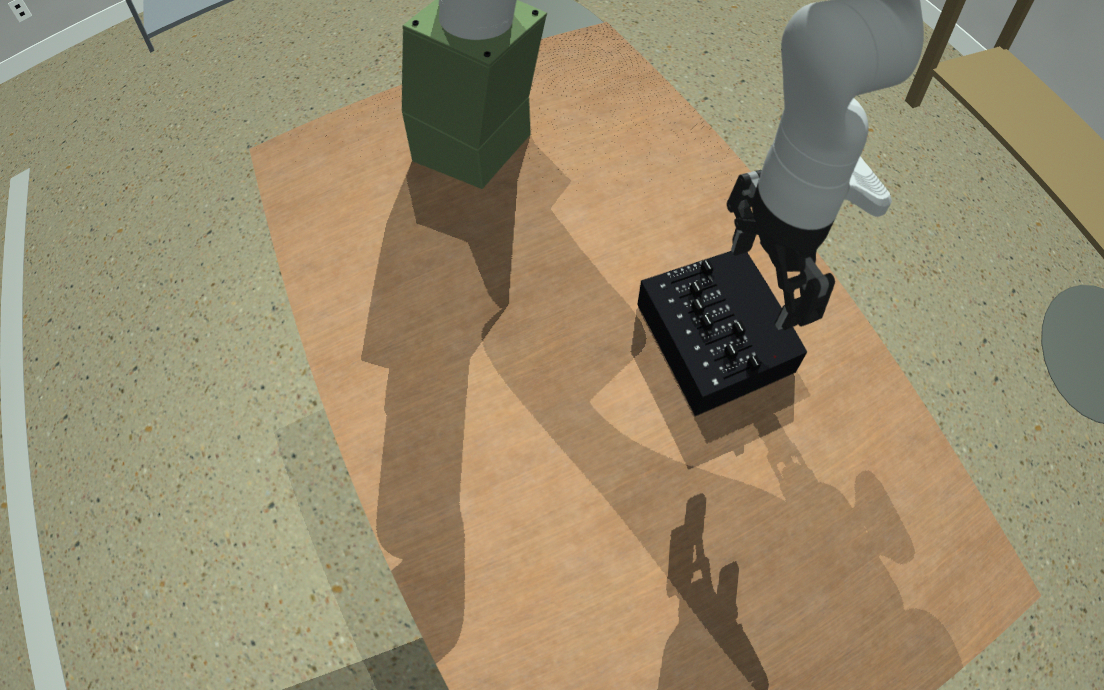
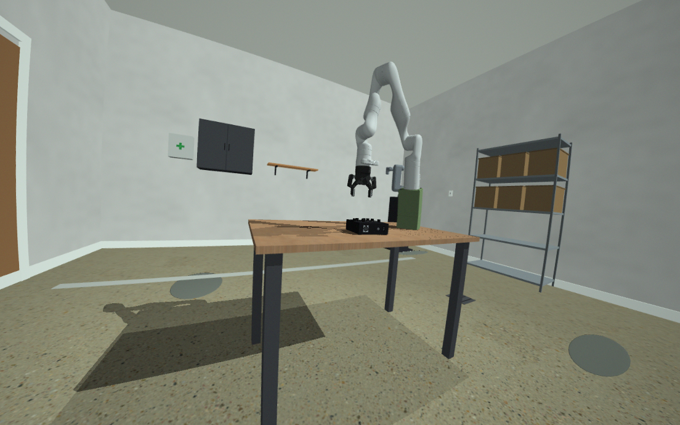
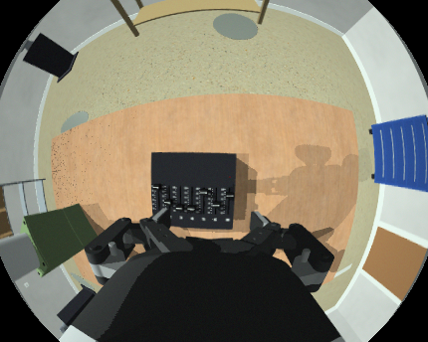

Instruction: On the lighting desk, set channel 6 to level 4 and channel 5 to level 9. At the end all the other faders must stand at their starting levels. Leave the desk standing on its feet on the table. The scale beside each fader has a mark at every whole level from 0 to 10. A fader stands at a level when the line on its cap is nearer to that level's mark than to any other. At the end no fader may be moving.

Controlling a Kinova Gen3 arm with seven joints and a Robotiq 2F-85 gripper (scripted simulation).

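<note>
The black lighting desk (image 1: 760, 330) (image 2: 372, 230) (image 3: 192, 169) stands flat on the table. In the wrist view its faders run in a row. The channel 5 cap (image 1: 738, 326) (image 3: 203, 192) is near the end of its slot away from the numbers. The channel 6 cap (image 1: 730, 349) (image 3: 215, 205) sits nearer the number end, below mid-slot. Exact levels are too small to read. The other caps stand at various heights. My gripper (image 1: 760, 284) (image 2: 361, 194) (image 3: 210, 219) is wide open and empty, clear above the desk, touching no fader.
The wooden table (image 1: 539, 480) (image 2: 300, 244) (image 3: 285, 124) carries the desk and the green arm pedestal (image 1: 470, 120) (image 2: 409, 208) (image 3: 61, 239). In the wrist view the pedestal is at the left. The desk stands near one long table edge. Arm shadows lie across the table.
</note>
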